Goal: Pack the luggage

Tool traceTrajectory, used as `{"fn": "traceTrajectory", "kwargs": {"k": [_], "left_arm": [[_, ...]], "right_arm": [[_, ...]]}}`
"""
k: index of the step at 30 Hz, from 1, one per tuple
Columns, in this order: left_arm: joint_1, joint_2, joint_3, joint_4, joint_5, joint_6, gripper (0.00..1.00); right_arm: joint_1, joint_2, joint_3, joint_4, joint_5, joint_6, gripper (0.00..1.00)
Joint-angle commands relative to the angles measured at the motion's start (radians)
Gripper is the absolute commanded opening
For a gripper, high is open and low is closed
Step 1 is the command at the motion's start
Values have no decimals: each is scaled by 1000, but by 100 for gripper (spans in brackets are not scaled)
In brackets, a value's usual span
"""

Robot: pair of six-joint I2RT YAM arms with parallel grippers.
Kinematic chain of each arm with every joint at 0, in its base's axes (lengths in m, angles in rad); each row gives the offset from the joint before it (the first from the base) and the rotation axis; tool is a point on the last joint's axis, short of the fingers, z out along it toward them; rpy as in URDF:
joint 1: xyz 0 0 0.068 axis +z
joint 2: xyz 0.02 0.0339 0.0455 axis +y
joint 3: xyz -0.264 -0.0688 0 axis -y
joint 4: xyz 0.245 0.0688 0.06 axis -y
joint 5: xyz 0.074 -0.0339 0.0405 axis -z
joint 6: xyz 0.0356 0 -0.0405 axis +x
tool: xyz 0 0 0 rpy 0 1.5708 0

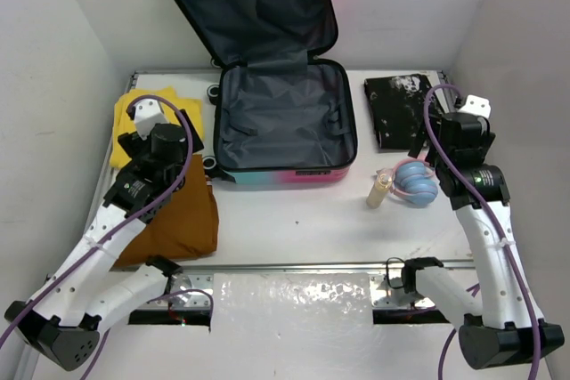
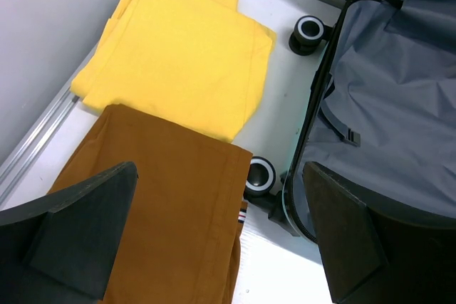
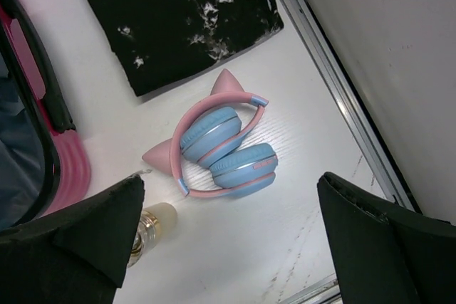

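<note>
The luggage (image 1: 280, 122) lies open at the back centre, its lid leaning on the back wall and its grey lining bare. Its lining (image 2: 399, 90) and pink shell (image 3: 68, 169) show in the wrist views. My left gripper (image 1: 178, 150) is open and empty above a folded brown cloth (image 2: 164, 204), just left of the luggage (image 2: 219, 197). A folded yellow cloth (image 2: 178, 55) lies behind it. My right gripper (image 1: 436, 147) is open and empty above pink-and-blue cat-ear headphones (image 3: 224, 151), its jaws wide either side of them (image 3: 231, 183). A small bottle (image 3: 149, 226) lies next to the headphones.
A black white-speckled folded cloth (image 1: 398, 111) lies right of the luggage. A luggage wheel (image 2: 260, 176) sits close to the brown cloth's corner. Metal rails (image 3: 342, 105) edge the table and white walls enclose it. A shiny sheet (image 1: 294, 295) covers the front between the arm bases.
</note>
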Motion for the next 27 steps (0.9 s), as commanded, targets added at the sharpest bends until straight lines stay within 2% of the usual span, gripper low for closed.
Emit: {"fn": "traceTrajectory", "kwargs": {"k": [1,5,8,12,13,14,18,21,25,27], "left_arm": [[2,-19,-2,20,-5,-7,100],[2,-19,-5,24,7,-8,100],[2,-16,-9,34,25,-4,100],[2,-12,-11,38,45,2,100],[2,-11,-12,35,55,4,100],[2,-11,-12,32,59,5,100],[2,-22,-18,26,84,7,100],[2,-19,-23,35,117,18,100],[0,-17,-31,40,122,24,100],[0,-19,-32,40,119,27,100]], "right_arm": [[-3,-9,1,19,30,34,99],[-4,-41,-26,59,53,73,99],[-53,25,-8,65,32,112,99],[-269,215,29,193,-202,193,99],[-345,309,49,218,-300,219,99],[-367,362,65,238,-313,244,99],[-375,586,164,321,-271,348,99],[-326,611,86,558,-150,389,99],[-280,611,124,475,-59,431,99],[-271,562,31,549,-20,443,99]]}}
